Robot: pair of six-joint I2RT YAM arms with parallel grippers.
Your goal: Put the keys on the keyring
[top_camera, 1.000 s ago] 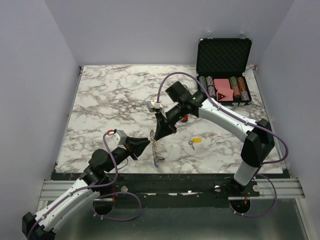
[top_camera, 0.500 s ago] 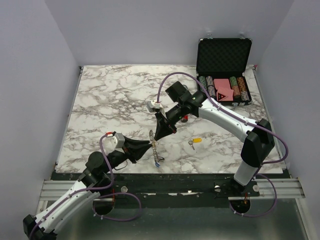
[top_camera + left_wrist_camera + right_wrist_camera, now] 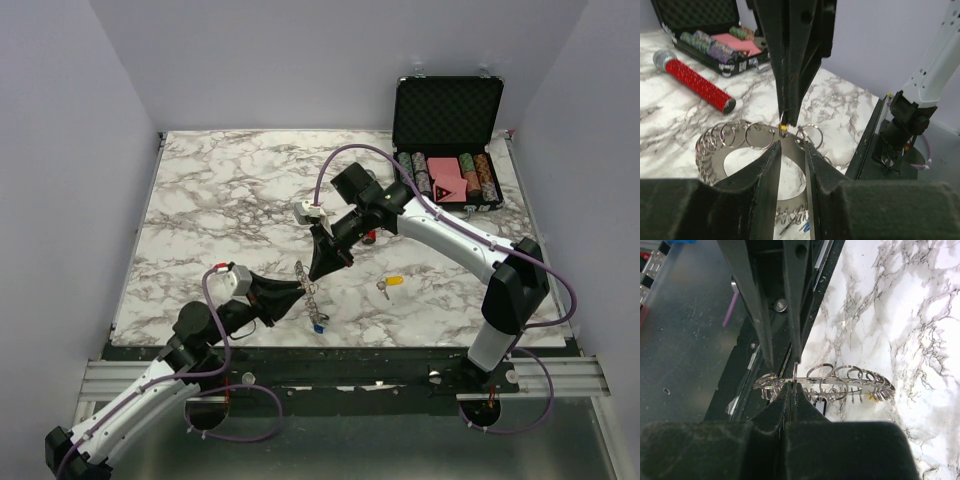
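Keyring (image 3: 311, 303) shows nearly edge-on from above, at the near middle of the marble table (image 3: 220, 200), its wire loops fanned round a flat silver band. Right gripper (image 3: 316, 277), at the ring's 12 o'clock, has its fingers pressed together on one top loop. Left gripper (image 3: 297, 291) meets the ring from 9 o'clock, fingers slightly apart astride the band; whether they pinch it I cannot tell. Yellow-headed key (image 3: 392, 283) lies apart at the ring's 3 o'clock. Print on the pink card (image 3: 447, 178) in the chip case (image 3: 447, 115) is too small to read
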